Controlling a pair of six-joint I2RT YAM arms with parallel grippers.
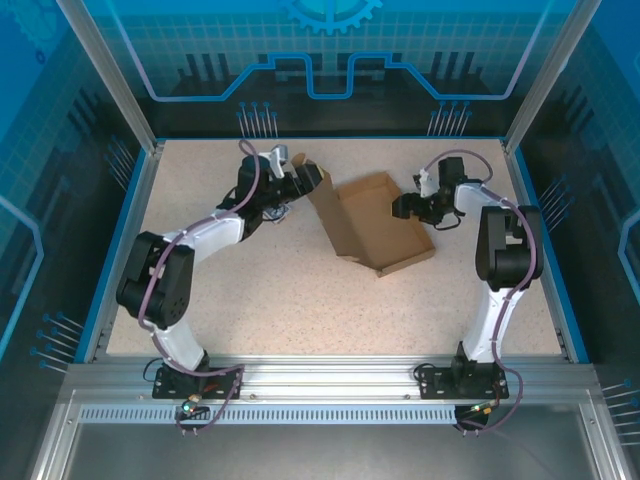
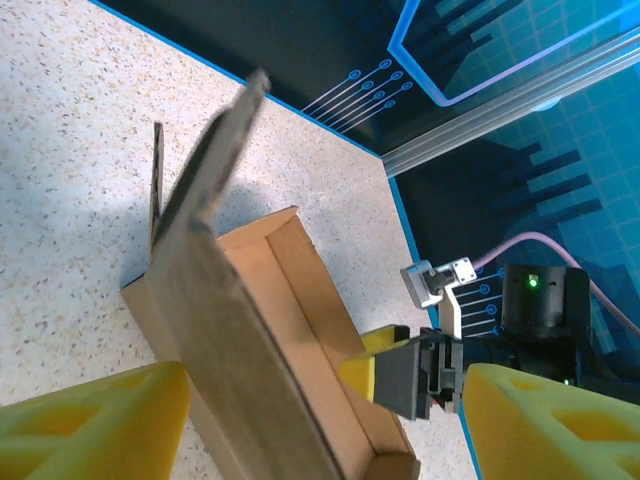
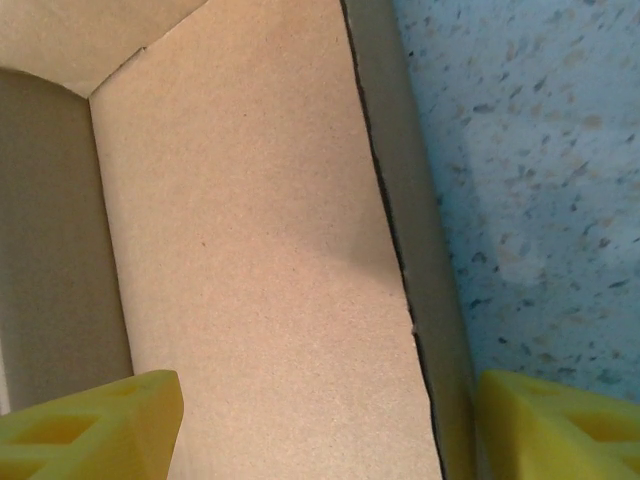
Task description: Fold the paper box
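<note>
Plain brown corrugated cardboard paper box [image 1: 378, 228] lies mid-tabletop [image 1: 290, 300], partly formed, with a tall flap [image 2: 215, 160] raised on its left side. Left end effector [image 1: 308, 180] is open, jaws astride that flap. Right end effector [image 1: 405, 208] is open, straddling the box's right wall [image 3: 400, 200].

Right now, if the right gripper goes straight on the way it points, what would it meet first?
The paper box. The right gripper stands open astride its side wall, so that wall's top edge likely comes first, though depth is unclear.
</note>
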